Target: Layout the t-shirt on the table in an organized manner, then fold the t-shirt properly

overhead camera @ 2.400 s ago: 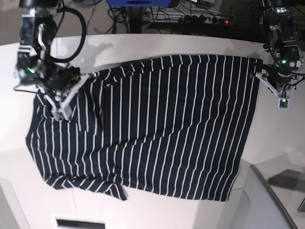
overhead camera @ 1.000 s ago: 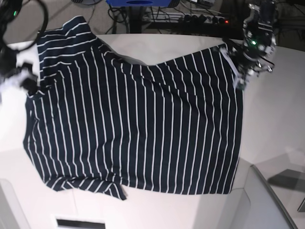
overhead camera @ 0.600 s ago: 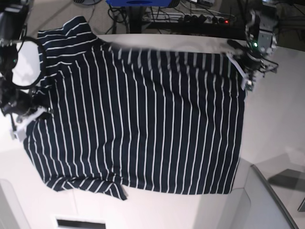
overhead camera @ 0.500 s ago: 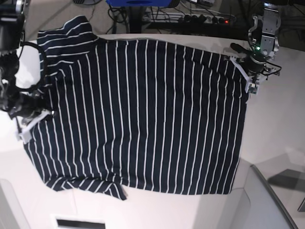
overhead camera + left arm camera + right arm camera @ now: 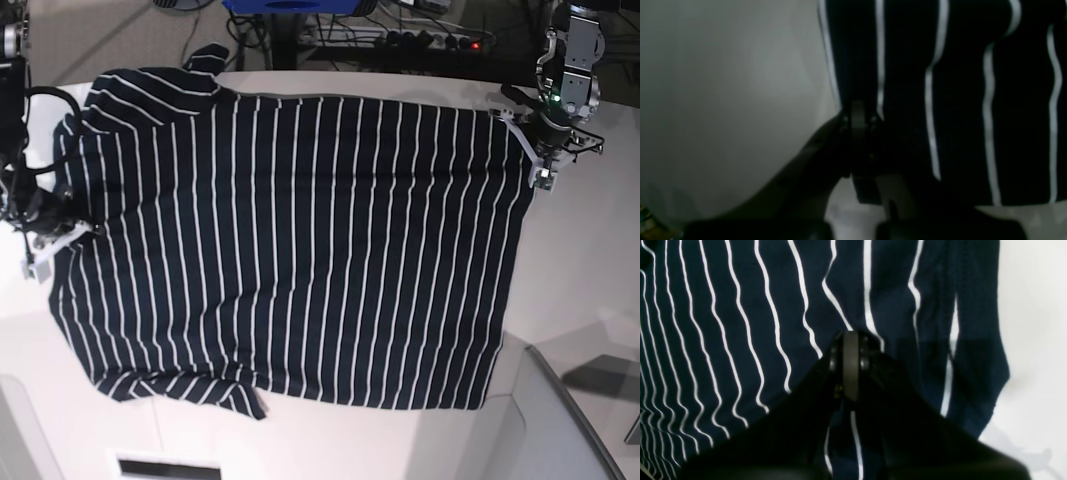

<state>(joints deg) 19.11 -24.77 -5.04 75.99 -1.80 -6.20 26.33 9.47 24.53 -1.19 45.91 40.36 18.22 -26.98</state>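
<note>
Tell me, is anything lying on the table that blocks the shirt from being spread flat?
Nothing visible does. The shirt lies spread on the table, whose bare surface shows around it. The left gripper and right gripper are shut at its edges.

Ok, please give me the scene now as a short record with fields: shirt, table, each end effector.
shirt: t-shirt spread nearly flat, stripes running top to bottom in the base view
table: white table, bare beside the shirt
left end effector: shut on the t-shirt's corner
right end effector: shut on the t-shirt's edge
folding: not yet begun
</note>
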